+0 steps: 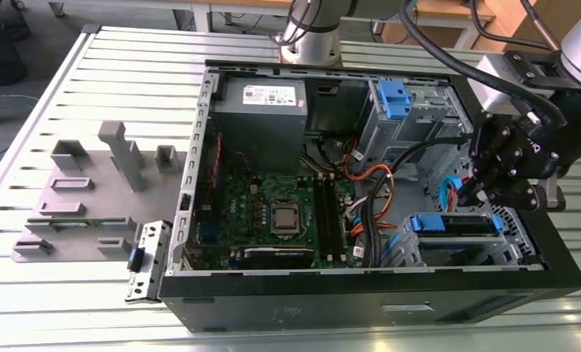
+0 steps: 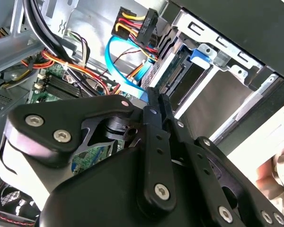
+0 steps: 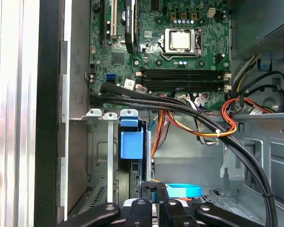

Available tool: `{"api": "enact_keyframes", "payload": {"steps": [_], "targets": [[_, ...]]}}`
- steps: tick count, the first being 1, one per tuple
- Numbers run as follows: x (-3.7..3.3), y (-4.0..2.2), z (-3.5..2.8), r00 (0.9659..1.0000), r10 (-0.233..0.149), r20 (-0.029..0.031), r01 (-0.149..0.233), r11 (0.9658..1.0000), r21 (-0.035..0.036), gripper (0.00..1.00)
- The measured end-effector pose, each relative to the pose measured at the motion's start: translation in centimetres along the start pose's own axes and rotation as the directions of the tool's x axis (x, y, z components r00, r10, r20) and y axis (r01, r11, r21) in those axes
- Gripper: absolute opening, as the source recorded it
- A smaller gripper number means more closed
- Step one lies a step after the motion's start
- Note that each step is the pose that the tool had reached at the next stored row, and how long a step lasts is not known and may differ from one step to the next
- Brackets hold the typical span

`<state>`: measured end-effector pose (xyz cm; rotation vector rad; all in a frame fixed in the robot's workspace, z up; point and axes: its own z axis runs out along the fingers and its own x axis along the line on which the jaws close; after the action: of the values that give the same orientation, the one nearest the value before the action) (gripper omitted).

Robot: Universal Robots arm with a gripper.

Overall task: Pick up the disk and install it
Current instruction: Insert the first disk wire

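The disk [image 1: 454, 224] lies in the drive cage at the front corner of the open computer case [image 1: 369, 293], on the exterior view's right, its blue rails showing. In the first wrist view the disk [image 3: 135, 172] stands edge-on in the cage under its blue tab [image 3: 131, 142]. In the second wrist view the disk [image 2: 173, 71] sits in the metal cage beside a blue tab [image 2: 199, 56]. My gripper [image 1: 474, 196] hangs just above the disk, a little toward the case's middle. Its fingers [image 2: 154, 106] are pressed together with nothing between them. The gripper [image 3: 154, 196] is apart from the disk.
Orange, yellow and black cables [image 1: 369, 183] and a blue flat cable [image 2: 128, 71] run close beside the gripper. The motherboard [image 1: 281, 213], a grey power-supply box [image 1: 261, 110] and a second blue-latched bay [image 1: 393, 99] are inside the case. Grey fixtures [image 1: 94, 191] stand on the slatted table.
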<state>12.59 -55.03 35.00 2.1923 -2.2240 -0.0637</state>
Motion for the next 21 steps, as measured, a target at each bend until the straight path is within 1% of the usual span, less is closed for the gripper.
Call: {"api": "enact_keyframes", "payload": {"steps": [4,7,9,14,18,21], "targets": [[0.22,-0.05,0.22,0.9999,0.011,-0.0002,-0.011,0.9999,0.0000,0.16],[0.62,-0.08,0.59,0.9998,0.019,0.0012,-0.019,0.9998,0.0001,0.16],[0.87,-0.09,0.71,0.9998,0.022,0.0020,-0.022,0.9998,0.0001,0.16],[0.92,-0.09,0.75,0.9997,0.023,0.0020,-0.023,0.9997,0.0001,0.16],[1.20,-0.10,0.82,0.9997,0.022,0.0020,-0.022,0.9997,0.0002,0.16],[1.23,-0.11,0.97,0.9997,0.022,0.0027,-0.022,0.9997,0.0001,0.16]]}}
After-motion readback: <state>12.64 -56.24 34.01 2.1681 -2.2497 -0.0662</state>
